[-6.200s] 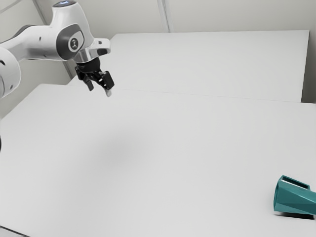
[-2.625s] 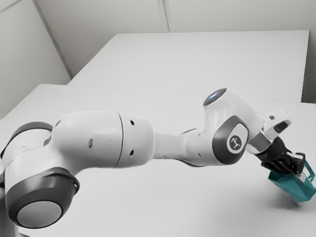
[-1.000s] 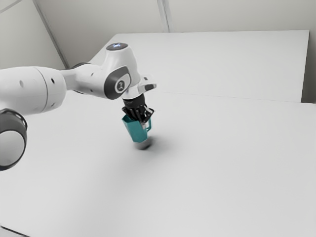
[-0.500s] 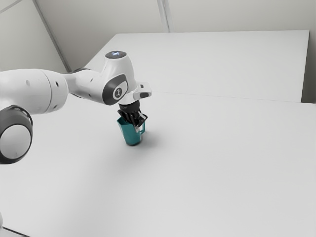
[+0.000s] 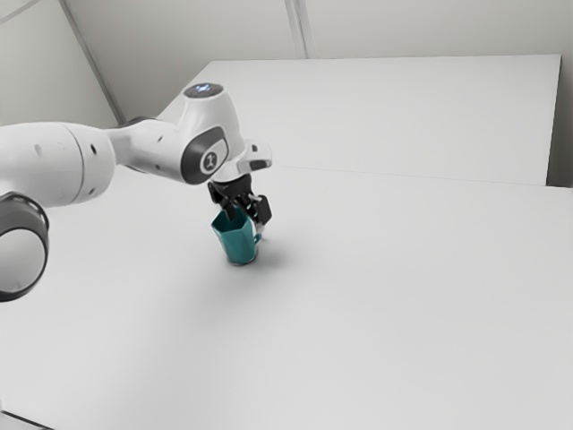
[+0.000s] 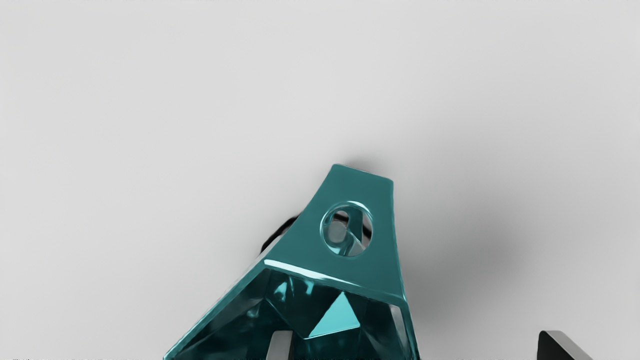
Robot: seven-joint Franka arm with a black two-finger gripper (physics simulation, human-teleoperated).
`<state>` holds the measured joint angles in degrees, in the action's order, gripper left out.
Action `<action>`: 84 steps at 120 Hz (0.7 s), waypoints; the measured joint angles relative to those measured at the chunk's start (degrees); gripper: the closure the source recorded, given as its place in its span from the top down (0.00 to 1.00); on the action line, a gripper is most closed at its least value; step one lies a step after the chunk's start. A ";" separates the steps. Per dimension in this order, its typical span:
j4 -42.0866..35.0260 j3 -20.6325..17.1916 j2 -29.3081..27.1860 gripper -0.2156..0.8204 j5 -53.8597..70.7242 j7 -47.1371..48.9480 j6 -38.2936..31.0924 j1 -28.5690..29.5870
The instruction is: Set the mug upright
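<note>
In the exterior view the gripper [image 5: 246, 211] hangs low over the teal mug [image 5: 237, 240], which stands upright on the table, mouth up and handle toward the exterior view's right. The wrist view looks down on the mug [image 6: 350, 270], its dark inside in sight. There the gripper [image 6: 412, 345] is open, its fingertips wide apart: one fingertip [image 6: 280, 345] is over the mug's mouth, the other [image 6: 557, 345] is outside the wall with space between it and the mug.
The white table [image 5: 403, 296] extends around the mug. Behind it is another white surface [image 5: 385, 116], with pale walls farther back. A dark line crosses the near left corner of the exterior view.
The mug was carried from the exterior view's far right, turned upright and lowered onto the table. Over the last half second the gripper opened and rose slightly, and the mug stayed standing.
</note>
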<state>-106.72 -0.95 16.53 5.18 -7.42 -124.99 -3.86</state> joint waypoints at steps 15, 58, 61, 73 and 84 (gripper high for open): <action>-0.35 0.32 -2.71 0.75 -0.05 -0.29 0.96 -0.38; 3.81 6.89 -10.83 0.78 0.33 -0.59 10.88 -3.86; 4.59 6.97 -10.88 0.78 0.43 -0.59 11.85 -3.84; 8.25 7.09 -11.10 0.79 0.93 -0.61 15.68 -4.10; 11.56 7.07 -11.79 0.79 1.27 -0.63 18.88 -4.38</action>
<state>-95.16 6.11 4.74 6.45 -8.04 -106.11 -8.24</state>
